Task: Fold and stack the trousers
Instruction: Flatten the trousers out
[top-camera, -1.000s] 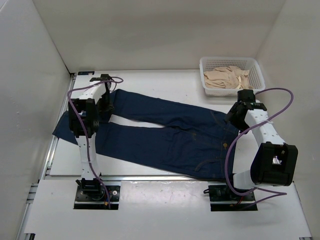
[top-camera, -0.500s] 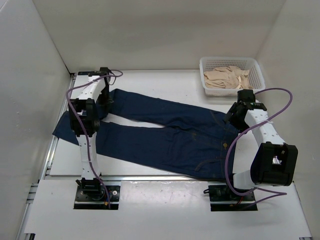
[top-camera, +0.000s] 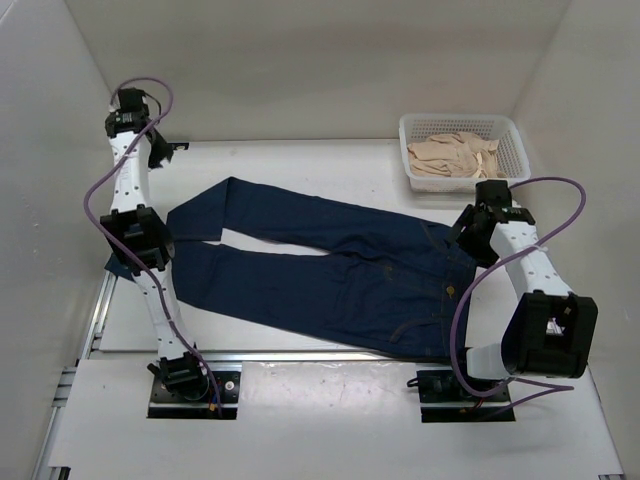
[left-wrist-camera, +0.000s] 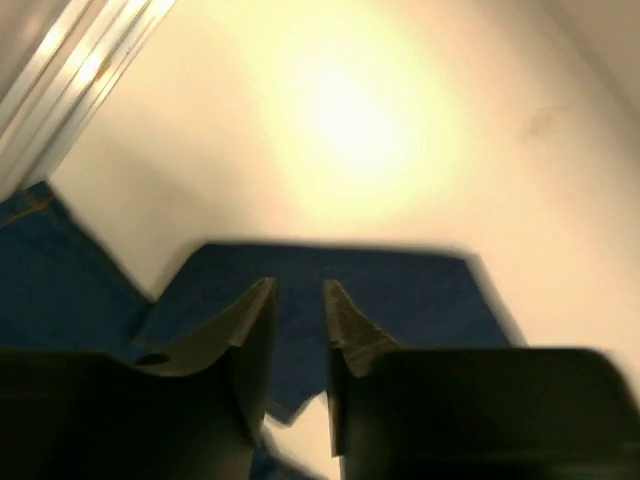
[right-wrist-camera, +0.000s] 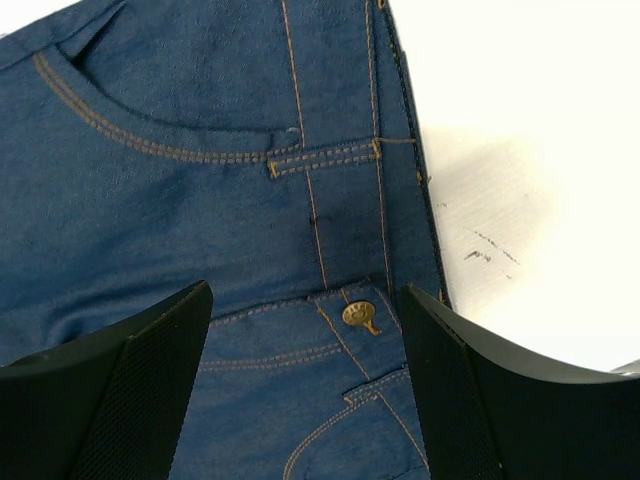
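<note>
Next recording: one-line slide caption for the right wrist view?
Open right gripper over the trousers at the waistband, brass button showing between its fingers, white table alongside.

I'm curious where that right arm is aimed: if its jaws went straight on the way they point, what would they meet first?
The trousers, probably at the waistband around the brass button, which sits between the open jaws in the wrist view; how far off is unclear.

Trousers (top-camera: 330, 265) flat across table (top-camera: 300, 160), waistband right, legs left; basket (top-camera: 440, 185) behind, far right corner.
</note>
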